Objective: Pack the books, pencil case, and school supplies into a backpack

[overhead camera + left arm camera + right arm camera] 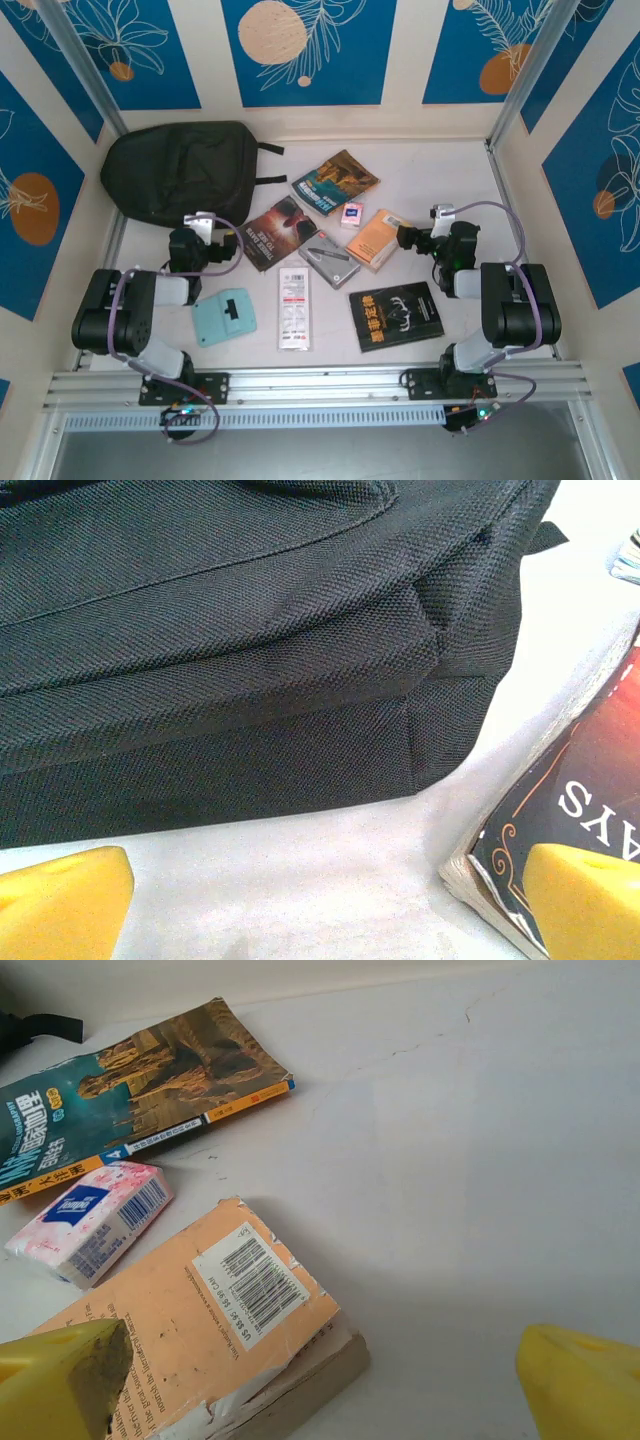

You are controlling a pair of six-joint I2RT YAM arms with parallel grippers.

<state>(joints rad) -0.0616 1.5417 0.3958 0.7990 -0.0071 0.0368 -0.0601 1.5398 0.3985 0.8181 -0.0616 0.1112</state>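
The backpack (pixel 180 170) lies flat at the far left of the bench (pixel 455 175). Nothing is packed in it yet. All the things lie out on the bench to its right.

The blue book (pixel 335 182) lies at the back, near the backpack's straps. The brown book (pixel 280 232) lies closer in, just by the backpack's corner. The grey case (pixel 329 260) is just beside it. The little box (pixel 351 214) sits between the blue book and the orange book (pixel 378 238). The black book (pixel 400 315) lies at the front right. The white packet (pixel 294 308) lies at the front middle, and the teal piece (pixel 224 317) is to its left.

The left gripper (pixel 325 905) is spread wide and holds nothing. It is low, facing the backpack's side, and one yellow finger (pixel 585 905) is over the brown book's corner.

The right gripper (pixel 325 1385) is spread wide too, and holds nothing. It faces the orange book's torn corner.
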